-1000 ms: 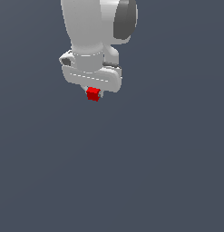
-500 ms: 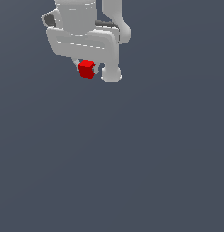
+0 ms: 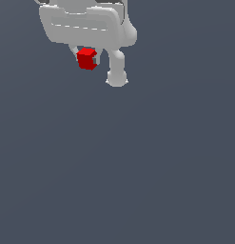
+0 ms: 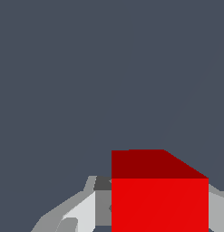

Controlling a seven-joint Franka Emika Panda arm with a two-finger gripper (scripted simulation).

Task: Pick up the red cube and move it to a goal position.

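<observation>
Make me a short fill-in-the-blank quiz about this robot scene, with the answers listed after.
1. The cube held by the gripper is colored ____.
2. The cube sits ____ the gripper's fingers.
3. In the exterior view, the gripper is near the ____ edge of the picture.

Answers: red; between; top

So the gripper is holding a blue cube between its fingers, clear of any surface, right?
Not quite: the cube is red, not blue, as both the exterior and wrist views show. The rest holds: the gripper grips it between its fingers, with no surface touching it.
</observation>
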